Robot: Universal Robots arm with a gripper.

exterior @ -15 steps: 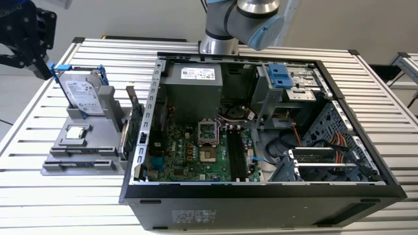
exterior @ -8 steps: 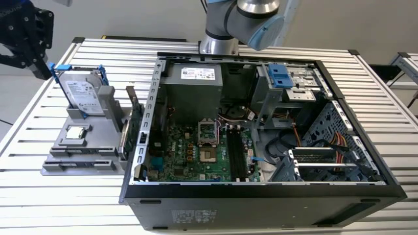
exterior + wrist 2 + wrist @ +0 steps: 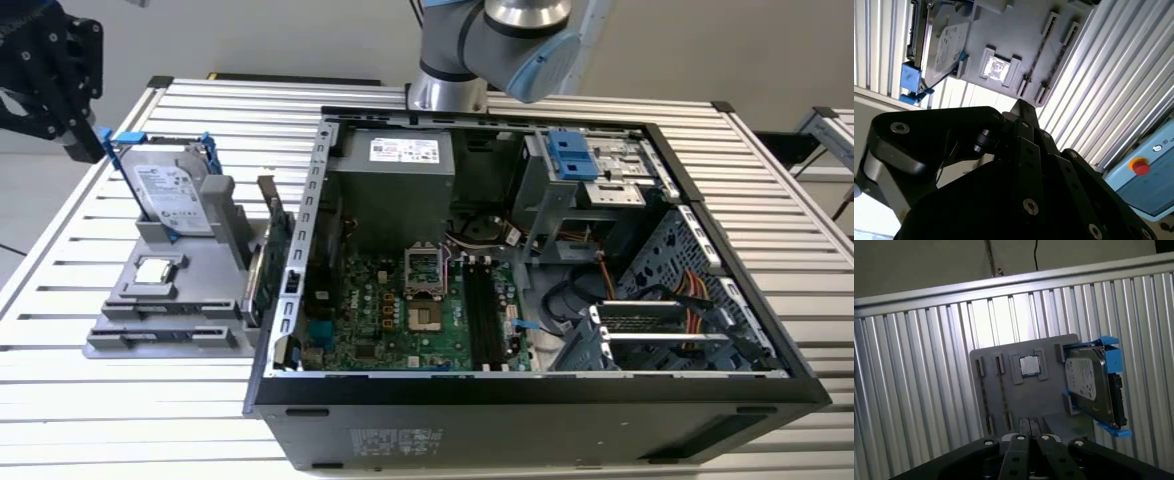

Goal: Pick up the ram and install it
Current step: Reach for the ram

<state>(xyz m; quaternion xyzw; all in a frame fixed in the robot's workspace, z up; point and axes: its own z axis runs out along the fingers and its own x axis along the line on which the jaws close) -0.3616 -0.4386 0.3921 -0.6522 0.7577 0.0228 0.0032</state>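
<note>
Ram (image 3: 1002, 392) sits edge-on in a long groove of the gray fixture (image 3: 1046, 402) and reads as a thin dark strip w/ brownish flecks in both wrist views. It is not lifted. A 2nd parallel groove lies just beside it, on the side away from the CPU (image 3: 1029, 366); can't tell if that one holds a stick. The CPU lies flat in its own pocket, between the ram groove and the hard drive (image 3: 1089, 385). The drive stands upright in a blue-trimmed frame at the fixture's far end.

Tool (image 3: 1030, 429) hangs above the fixture, well apart from the ram, w/ no contact. Fingers look drawn together and nothing shows between them.

In the exterior view the tool is at upper left, left of the hard drive. A green expansion card (image 3: 276, 270) stands on edge between the fixture and the open PC case (image 3: 534, 425). Inside the case are the motherboard (image 3: 380, 315) and dark DIMM slots (image 3: 483, 320) on the exterior view's right of the CPU socket; slot contents can't be made out. All sits on a slatted aluminium counter (image 3: 80, 400). The arm (image 3: 501, 35) rises behind the case.
</note>
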